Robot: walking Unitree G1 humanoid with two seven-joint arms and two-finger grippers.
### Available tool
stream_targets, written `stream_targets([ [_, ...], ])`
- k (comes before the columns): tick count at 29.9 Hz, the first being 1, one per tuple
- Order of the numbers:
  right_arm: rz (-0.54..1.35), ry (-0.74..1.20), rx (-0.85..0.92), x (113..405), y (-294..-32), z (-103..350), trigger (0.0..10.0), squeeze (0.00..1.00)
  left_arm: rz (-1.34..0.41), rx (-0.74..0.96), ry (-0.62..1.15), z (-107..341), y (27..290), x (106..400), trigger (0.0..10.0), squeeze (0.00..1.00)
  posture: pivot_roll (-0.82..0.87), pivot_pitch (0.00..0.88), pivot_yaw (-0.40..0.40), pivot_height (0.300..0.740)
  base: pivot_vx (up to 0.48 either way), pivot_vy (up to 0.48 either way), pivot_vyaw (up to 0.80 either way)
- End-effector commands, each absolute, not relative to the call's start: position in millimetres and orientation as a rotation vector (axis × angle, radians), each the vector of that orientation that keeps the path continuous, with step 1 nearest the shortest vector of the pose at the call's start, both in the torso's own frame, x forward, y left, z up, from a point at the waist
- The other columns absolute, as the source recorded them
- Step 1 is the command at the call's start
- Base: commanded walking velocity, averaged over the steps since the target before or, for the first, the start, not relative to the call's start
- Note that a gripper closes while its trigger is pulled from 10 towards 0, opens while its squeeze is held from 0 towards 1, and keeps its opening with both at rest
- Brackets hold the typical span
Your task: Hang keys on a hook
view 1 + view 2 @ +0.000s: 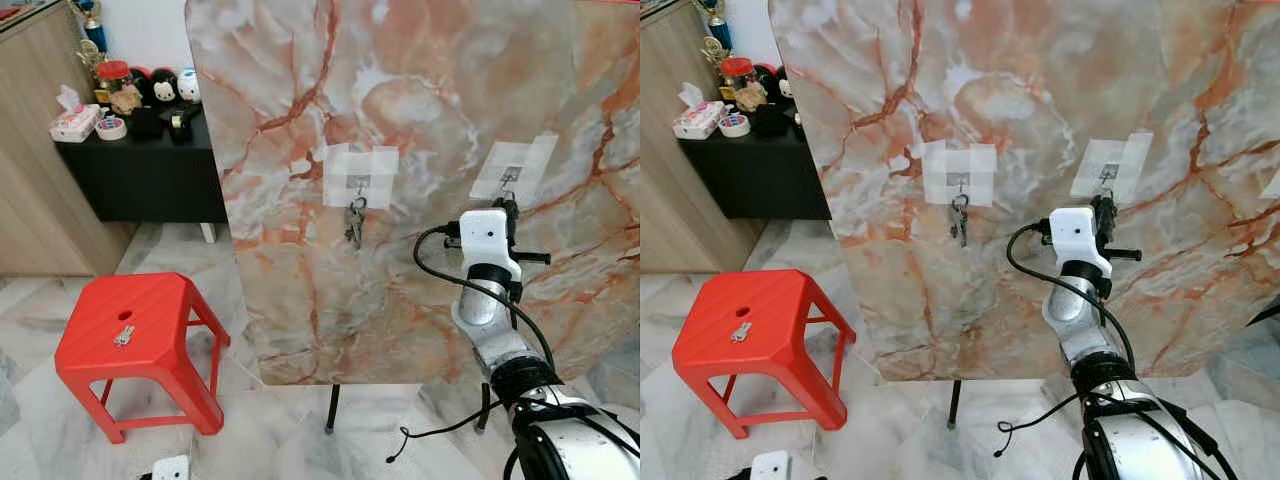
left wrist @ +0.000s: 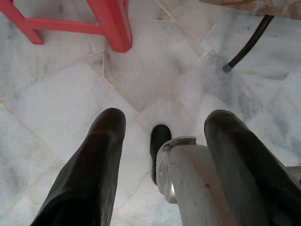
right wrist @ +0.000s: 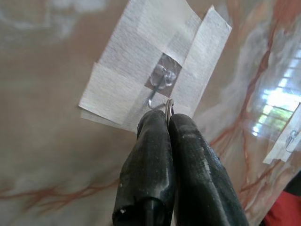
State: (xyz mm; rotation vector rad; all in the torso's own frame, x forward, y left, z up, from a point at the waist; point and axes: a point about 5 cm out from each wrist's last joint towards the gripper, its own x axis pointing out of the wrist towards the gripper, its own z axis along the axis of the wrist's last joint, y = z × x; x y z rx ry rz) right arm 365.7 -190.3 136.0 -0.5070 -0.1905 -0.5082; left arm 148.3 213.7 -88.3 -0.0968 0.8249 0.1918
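Marble-patterned board (image 1: pixel 400 120) stands on thin black legs over a pale tiled floor (image 2: pixel 155 70), with taped hooks on its face. 1 bunch of keys (image 1: pixel 355 222) already hangs from the leftmost hook (image 1: pixel 358 185). Right claw (image 3: pixel 168 123), raised to the next hook (image 3: pixel 160 89), is pinched tight on a key ring (image 3: pixel 169 106) just beside its tip. Left claw (image 2: pixel 162 134) hangs low, fingers spread. Another key (image 1: pixel 124 336) lies on the red stool (image 1: pixel 140 340). Behind, a black worktop (image 1: pixel 140 150) carries a red-lidded jar (image 1: pixel 113 75) and a tissue box (image 1: pixel 74 120).

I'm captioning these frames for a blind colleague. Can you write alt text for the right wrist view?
The right gripper, fingers shut on a key ring, holds it just below a small metal hook. White tape fixes the hook to a marble-patterned board.
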Motion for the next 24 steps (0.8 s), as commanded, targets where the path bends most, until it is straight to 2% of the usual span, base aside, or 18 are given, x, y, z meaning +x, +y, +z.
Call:
stream_targets([
  [1, -0.524, -0.213, -0.507, 369.3, -193.1, 144.9, 10.0, 0.00, 0.178, -0.087, 0.855, -91.0, 209.7, 145.2, 10.0, 0.00, 0.09, 0.047, -0.036, 0.740, 0.000, 0.000, 0.00],
  [24, -0.483, -0.173, -0.552, 375.6, -194.8, 147.6, 10.0, 0.00, 0.173, -0.082, 0.820, -87.9, 203.3, 154.4, 10.0, 0.00, 0.09, 0.047, -0.034, 0.740, 0.000, 0.000, 0.00],
])
